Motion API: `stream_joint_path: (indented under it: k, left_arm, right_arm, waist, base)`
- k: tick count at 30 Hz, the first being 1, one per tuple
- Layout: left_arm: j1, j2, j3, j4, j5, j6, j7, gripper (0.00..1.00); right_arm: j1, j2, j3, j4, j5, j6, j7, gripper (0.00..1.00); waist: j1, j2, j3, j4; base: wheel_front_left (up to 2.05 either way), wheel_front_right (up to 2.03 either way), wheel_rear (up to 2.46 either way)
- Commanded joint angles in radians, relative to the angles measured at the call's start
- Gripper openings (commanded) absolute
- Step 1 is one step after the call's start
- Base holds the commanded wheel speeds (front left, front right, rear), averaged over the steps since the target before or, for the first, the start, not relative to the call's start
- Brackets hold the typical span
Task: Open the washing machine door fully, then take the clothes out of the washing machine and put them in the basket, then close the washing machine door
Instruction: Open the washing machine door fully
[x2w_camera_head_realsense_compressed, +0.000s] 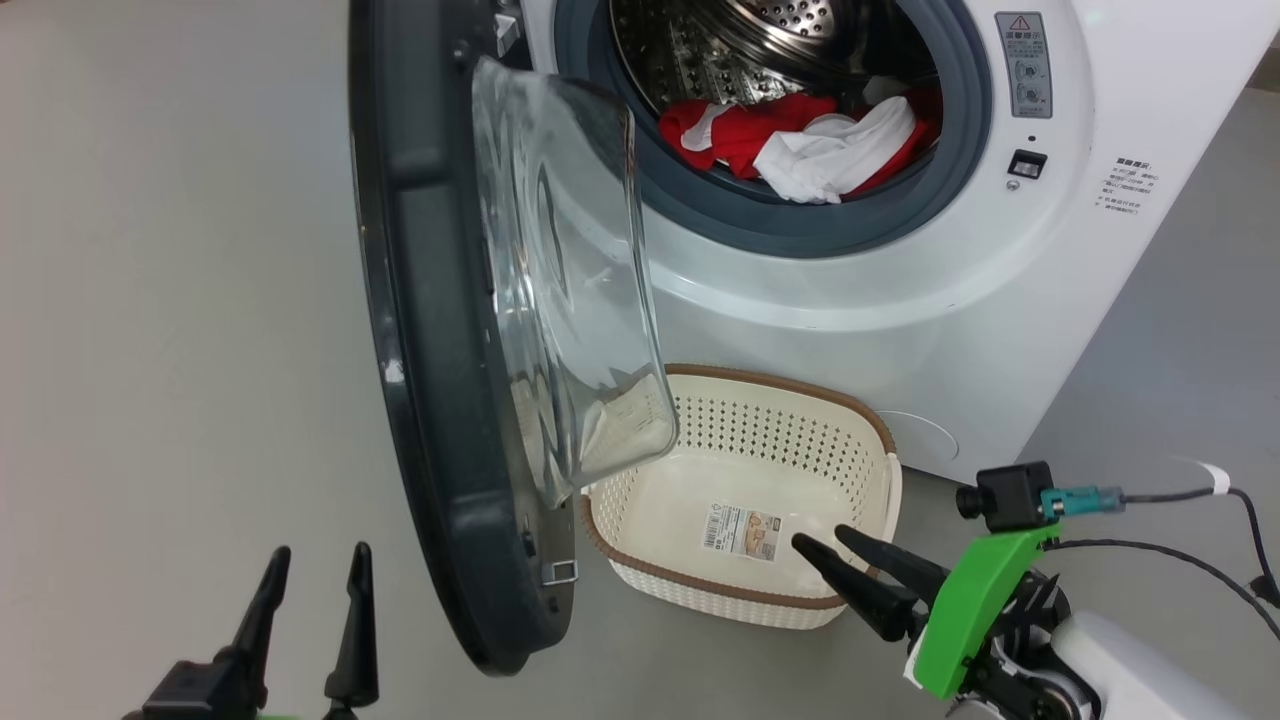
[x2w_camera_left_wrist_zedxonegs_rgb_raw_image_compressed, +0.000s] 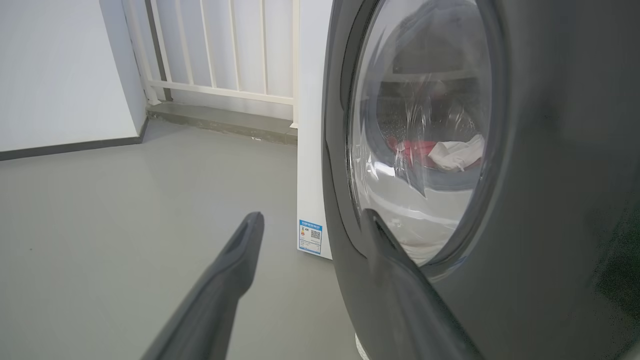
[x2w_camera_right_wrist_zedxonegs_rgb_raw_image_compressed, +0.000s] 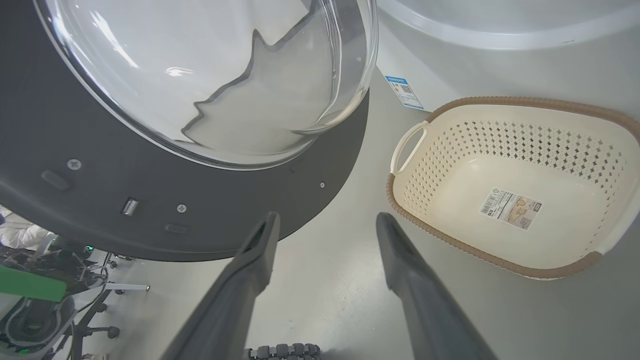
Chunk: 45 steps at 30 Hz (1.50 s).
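Observation:
The washing machine (x2w_camera_head_realsense_compressed: 900, 290) stands with its door (x2w_camera_head_realsense_compressed: 440, 330) swung out toward me, black ring and clear glass bowl (x2w_camera_head_realsense_compressed: 570, 290) facing the drum. Red and white clothes (x2w_camera_head_realsense_compressed: 800, 145) lie in the drum mouth. The cream basket (x2w_camera_head_realsense_compressed: 760, 480) sits empty on the floor below the drum. My left gripper (x2w_camera_head_realsense_compressed: 315, 560) is open at the lower left, outside the door (x2w_camera_left_wrist_zedxonegs_rgb_raw_image_compressed: 525, 200). My right gripper (x2w_camera_head_realsense_compressed: 825, 540) is open over the basket's near right rim, holding nothing. In the right wrist view its fingers (x2w_camera_right_wrist_zedxonegs_rgb_raw_image_compressed: 260, 250) point between the door (x2w_camera_right_wrist_zedxonegs_rgb_raw_image_compressed: 150, 200) and the basket (x2w_camera_right_wrist_zedxonegs_rgb_raw_image_compressed: 505, 260).
Grey floor (x2w_camera_head_realsense_compressed: 170, 350) spreads to the left of the door. A white railing (x2w_camera_left_wrist_zedxonegs_rgb_raw_image_compressed: 220, 60) and wall stand behind the machine's side panel (x2w_camera_left_wrist_zedxonegs_rgb_raw_image_compressed: 312, 125). Cables (x2w_camera_head_realsense_compressed: 1200, 560) trail at the right. A wheeled base (x2w_camera_right_wrist_zedxonegs_rgb_raw_image_compressed: 75, 300) shows under the door.

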Motion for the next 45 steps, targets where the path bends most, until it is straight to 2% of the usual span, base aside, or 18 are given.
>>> stream_joint_path:
  k: [1,12,17,24,33,38,45]
  left_arm:
    - [-0.003,0.017,0.037,-0.016,0.006,-0.007,-0.009,1.0]
    - [0.002,0.017,0.043,-0.01,0.013,-0.008,-0.009,1.0]
    - [0.005,0.017,0.043,-0.008,0.016,-0.009,-0.009,1.0]
    - [0.003,0.017,0.043,-0.01,0.015,-0.01,-0.009,1.0]
    - [-0.002,0.017,0.041,-0.007,0.018,-0.01,-0.009,1.0]
    - [-0.002,0.017,0.039,-0.006,0.019,-0.011,-0.009,1.0]
    - [-0.002,0.017,0.039,-0.006,0.018,-0.01,-0.009,1.0]
  right_arm:
    - [0.013,-0.015,0.025,-0.012,-0.013,0.002,-0.037,1.0]
    - [-0.029,-0.042,0.185,0.081,-0.069,0.002,-0.332,1.0]
    - [-0.052,-0.042,0.199,0.128,-0.153,0.002,-0.382,1.0]
    - [0.01,-0.001,-0.017,0.073,-0.381,0.002,-0.383,1.0]
    - [0.134,0.085,-0.275,-0.019,-0.658,0.002,-0.384,1.0]
    - [0.184,0.121,-0.34,-0.049,-0.741,0.002,-0.384,1.0]
    - [0.218,0.157,-0.399,-0.061,-0.797,0.002,-0.384,1.0]
  waist:
    - [0.0,-0.0001,0.0,0.0]
    - [0.0,-0.0001,-0.004,-0.001]
    - [0.0,-0.0001,-0.008,-0.002]
    - [0.0,-0.0001,-0.006,-0.003]
    - [0.0,-0.0001,-0.009,0.002]
    - [0.0,-0.0001,-0.012,0.008]
    - [0.0,-0.0001,-0.01,0.012]
  base:
    - [0.0,0.0,0.0]
    - [0.0,0.0,0.0]
    - [0.0,0.0,0.0]
    - [0.0,0.0,0.0]
    - [0.0,0.0,0.0]
    - [0.0,0.0,0.0]
    - [0.0,0.0,0.0]
